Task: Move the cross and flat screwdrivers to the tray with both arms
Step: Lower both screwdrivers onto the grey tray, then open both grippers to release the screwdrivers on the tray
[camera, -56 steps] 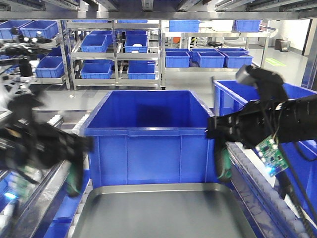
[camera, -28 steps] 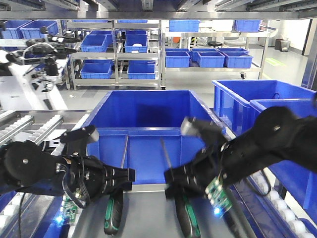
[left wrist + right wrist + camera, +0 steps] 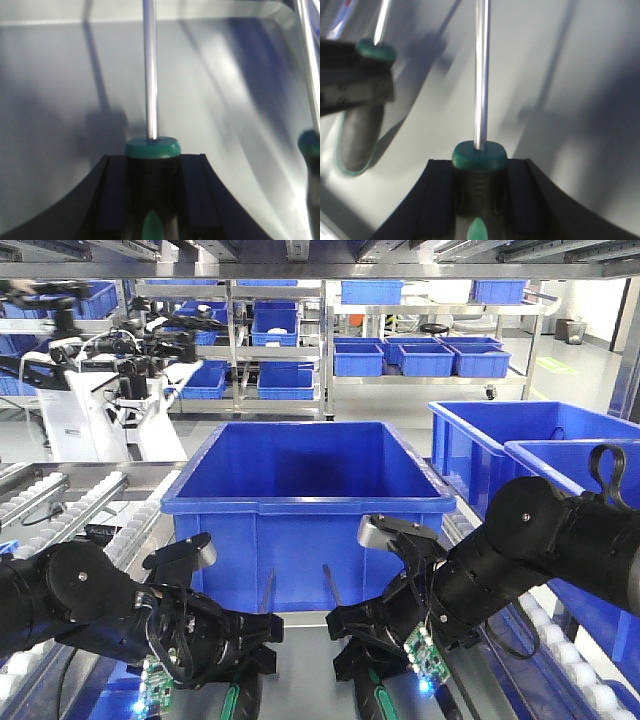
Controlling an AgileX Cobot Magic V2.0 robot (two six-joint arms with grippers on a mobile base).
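Each gripper (image 3: pixel 152 200) (image 3: pixel 479 200) apparently clamps a screwdriver (image 3: pixel 151 150) (image 3: pixel 480 157) handle between its fingers.

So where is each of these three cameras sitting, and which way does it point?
Front view: from the robot's base, facing forward over both arms at the blue bin and shelves.
Left wrist view: behind the left gripper, looking along its screwdriver over the tray.
Right wrist view: behind the right gripper, likewise.
Shared: each wrist view catches the other arm's screwdriver.

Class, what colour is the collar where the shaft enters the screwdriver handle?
Green, clearest in the left wrist view on the screwdriver.
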